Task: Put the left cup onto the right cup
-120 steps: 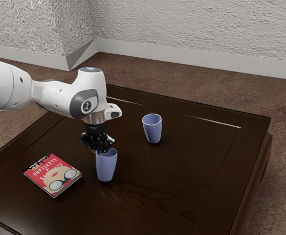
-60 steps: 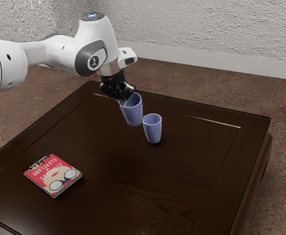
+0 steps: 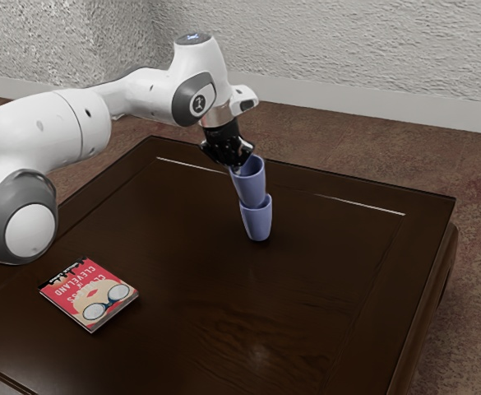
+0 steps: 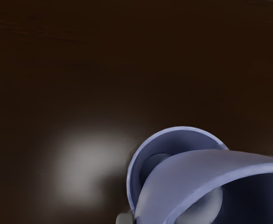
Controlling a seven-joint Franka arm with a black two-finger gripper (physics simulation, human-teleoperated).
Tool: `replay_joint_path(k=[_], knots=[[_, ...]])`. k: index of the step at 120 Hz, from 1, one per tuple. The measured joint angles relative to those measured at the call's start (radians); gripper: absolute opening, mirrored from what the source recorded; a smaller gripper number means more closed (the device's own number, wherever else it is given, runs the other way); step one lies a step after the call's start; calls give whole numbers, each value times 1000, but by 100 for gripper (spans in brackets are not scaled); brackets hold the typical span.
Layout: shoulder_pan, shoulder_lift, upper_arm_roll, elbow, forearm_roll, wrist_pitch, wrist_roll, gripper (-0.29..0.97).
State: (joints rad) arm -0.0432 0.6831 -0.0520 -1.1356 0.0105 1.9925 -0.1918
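Two rough pale walls (image 3: pixel 347 41) and brown carpet (image 3: pixel 372 140) surround the dark, glossy wooden table (image 3: pixel 322 313), a red book (image 3: pixel 88 294) lying toward the exterior view's left — mid-table the gripper (image 3: pixel 233 160) pinches the rim of the tilted left cup (image 3: pixel 249 181), its base sunk into the upright right cup (image 3: pixel 257 222).

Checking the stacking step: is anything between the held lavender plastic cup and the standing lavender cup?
Nothing visible. The held lavender plastic cup, tilted in the black gripper, already dips into the mouth of the standing lavender cup; the red book lies well aside.
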Motion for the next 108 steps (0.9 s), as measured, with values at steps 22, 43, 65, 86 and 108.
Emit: replay_joint_path(k=[22,43,65,86,108], knots=[[7,9,0,-4,-13,-29,12,-11],[-2,8,4,-6,-36,-40,22,20],[-22,-64,16,-50,-29,-53,29,48],[-75,-249,44,-196,3,-72,36,59],[-100,-533,59,-472,83,-132,44,64]])
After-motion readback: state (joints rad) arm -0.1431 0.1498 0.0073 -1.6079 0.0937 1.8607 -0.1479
